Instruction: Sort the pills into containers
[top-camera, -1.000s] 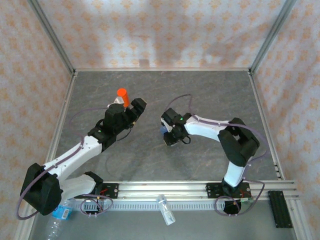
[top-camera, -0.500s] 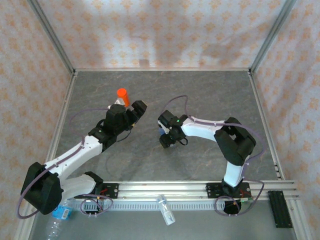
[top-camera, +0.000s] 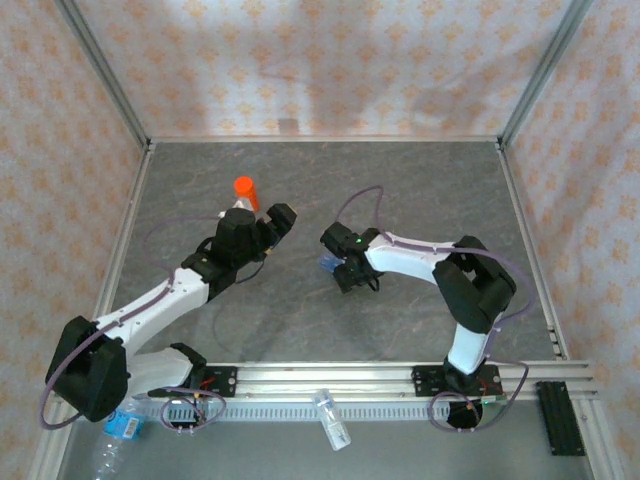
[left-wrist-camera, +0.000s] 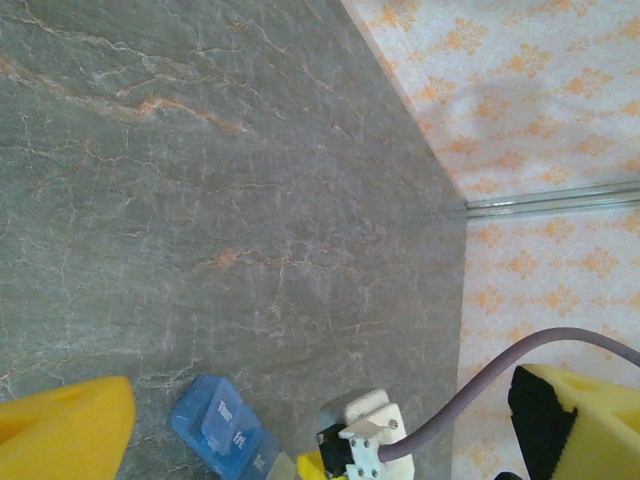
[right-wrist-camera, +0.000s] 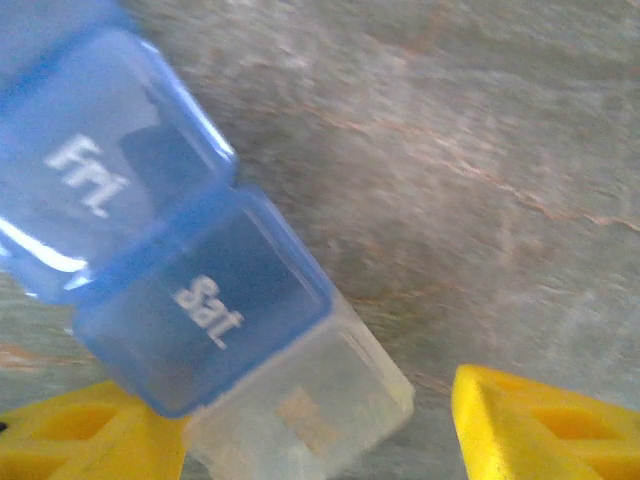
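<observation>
So the right gripper (right-wrist-camera: 310, 400) is hanging low over the table (right-wrist-camera: 480, 150) with its yellow fingers (right-wrist-camera: 540, 425) spread partway and nothing clamped. The blue pill organizer (right-wrist-camera: 170, 250) is lying right in front of it. Its clear end compartment is poking in between the fingers. The "Sat" lid is overlapping the finger on the gripper's left, and the finger on the right is sitting clear of the plastic. "Fri" is the next lid further out. Something tan is showing through the clear compartment, but it's too blurry to call.

From above, the right gripper (top-camera: 340, 270) is covering most of the pill organizer (top-camera: 326, 262), so just a blue sliver is peeking out on its left.

The left gripper (top-camera: 272, 222) is hovering wide open and holding nothing, well apart from the organizer. An orange vial (top-camera: 245, 192) is standing just beside it, on its left. In its wrist view, the left gripper (left-wrist-camera: 320, 395) is looking across at the pill organizer (left-wrist-camera: 222, 430), with the right arm's white connector (left-wrist-camera: 362, 428) and cable (left-wrist-camera: 480, 385) crowding in beside the strip.

Back behind both arms, a water bottle (top-camera: 112, 442) and a small clear bottle (top-camera: 331, 420) are lying by the rail (top-camera: 380, 375).
</observation>
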